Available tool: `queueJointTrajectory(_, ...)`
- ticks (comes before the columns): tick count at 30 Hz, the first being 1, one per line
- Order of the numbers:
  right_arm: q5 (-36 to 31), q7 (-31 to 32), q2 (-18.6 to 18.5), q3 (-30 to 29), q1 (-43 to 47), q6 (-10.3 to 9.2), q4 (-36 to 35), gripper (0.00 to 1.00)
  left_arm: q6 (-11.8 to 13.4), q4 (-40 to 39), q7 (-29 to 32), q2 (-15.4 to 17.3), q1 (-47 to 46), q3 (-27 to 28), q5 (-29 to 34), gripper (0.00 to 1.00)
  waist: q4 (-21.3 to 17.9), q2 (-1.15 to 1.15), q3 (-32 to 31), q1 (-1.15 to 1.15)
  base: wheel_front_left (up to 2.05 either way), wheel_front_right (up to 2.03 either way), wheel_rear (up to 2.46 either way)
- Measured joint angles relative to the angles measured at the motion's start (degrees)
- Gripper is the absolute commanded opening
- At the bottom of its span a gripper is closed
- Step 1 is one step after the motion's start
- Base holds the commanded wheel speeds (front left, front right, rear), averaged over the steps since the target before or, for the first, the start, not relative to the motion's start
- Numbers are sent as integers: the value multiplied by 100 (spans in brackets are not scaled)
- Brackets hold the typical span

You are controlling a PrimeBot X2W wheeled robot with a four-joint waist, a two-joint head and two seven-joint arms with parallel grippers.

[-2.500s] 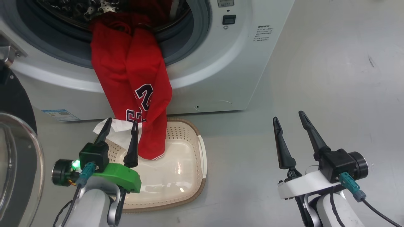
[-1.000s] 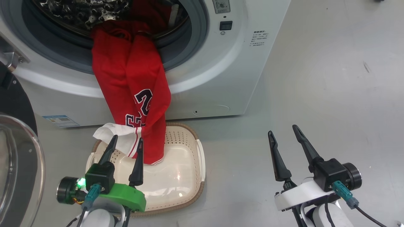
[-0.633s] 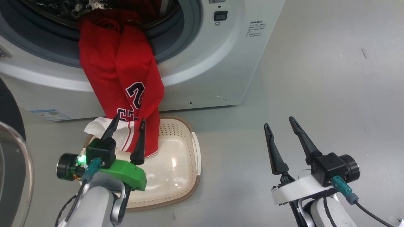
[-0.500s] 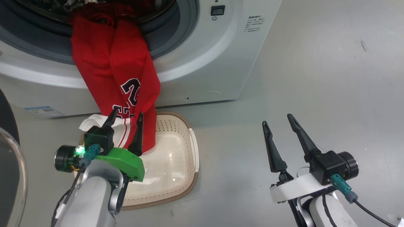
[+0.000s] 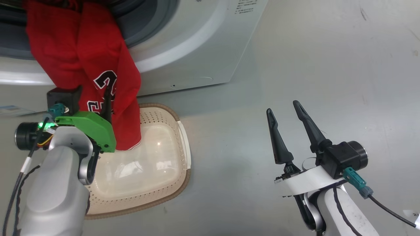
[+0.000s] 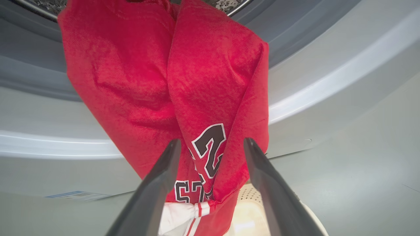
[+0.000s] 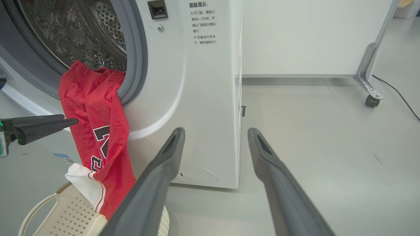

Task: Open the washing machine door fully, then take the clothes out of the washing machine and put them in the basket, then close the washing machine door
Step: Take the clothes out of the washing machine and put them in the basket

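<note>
Red clothes (image 5: 82, 59) with dark lettering hang from the washing machine (image 5: 197, 42) opening, their lower end resting in the cream basket (image 5: 178, 154) on the floor. My left gripper (image 5: 90, 90) is open and raised in front of the hanging garment. In the left wrist view its fingers (image 6: 211, 140) stand either side of the lettered fold (image 6: 210, 147), and nothing is gripped. In the right wrist view one left fingertip (image 7: 73, 121) meets the red cloth (image 7: 92, 105). My right gripper (image 5: 282, 106) hangs open over bare floor to the right. The washing machine door is out of view.
The perforated steel drum (image 7: 82, 36) shows behind the grey gasket (image 7: 136, 59). A white end of cloth (image 7: 82, 182) lies over the basket rim (image 7: 42, 209). A white partition with a castor foot (image 7: 370, 100) and a cable (image 7: 397, 95) stand right of the machine. Grey floor (image 5: 295, 49).
The head camera has swung, shifting the whole picture left and up. My left gripper has come down from above the basket's rim to the lettering on the hanging garment. Both grippers stay open.
</note>
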Motion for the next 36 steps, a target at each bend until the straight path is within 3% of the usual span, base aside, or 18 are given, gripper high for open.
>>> queueJointTrajectory(14, 70, 0, 0, 137, -166, -47, 23, 100, 25, 764, 294, 296, -558, 388, -252, 100, -422, 0, 282, 0, 0, 0, 0)
queueJointTrajectory(30, 130, 0, 0, 196, -229, -102, -4, 100, 124, 1226, 285, 387, -1171, 695, -470, 100, -652, 0, 525, 0, 0, 0, 0)
queueJointTrajectory(31, 130, 0, 0, 193, -246, -102, -4, 100, 124, 1235, 219, 386, -1195, 695, -470, 94, -658, 0, 537, 0, 0, 0, 0)
queueJointTrajectory(33, 130, 0, 0, 190, -279, -103, -5, 100, 124, 1261, 142, 383, -1215, 695, -470, 24, -666, 0, 549, 0, 0, 0, 0)
queueJointTrajectory(34, 130, 0, 0, 187, -286, -103, -8, 100, 124, 1292, 141, 385, -1224, 692, -469, 0, -667, 0, 555, 0, 0, 0, 0)
queueJointTrajectory(36, 130, 0, 0, 181, -287, -104, -8, 100, 124, 1369, 121, 382, -1240, 688, -468, 0, -669, 0, 569, 0, 0, 0, 0)
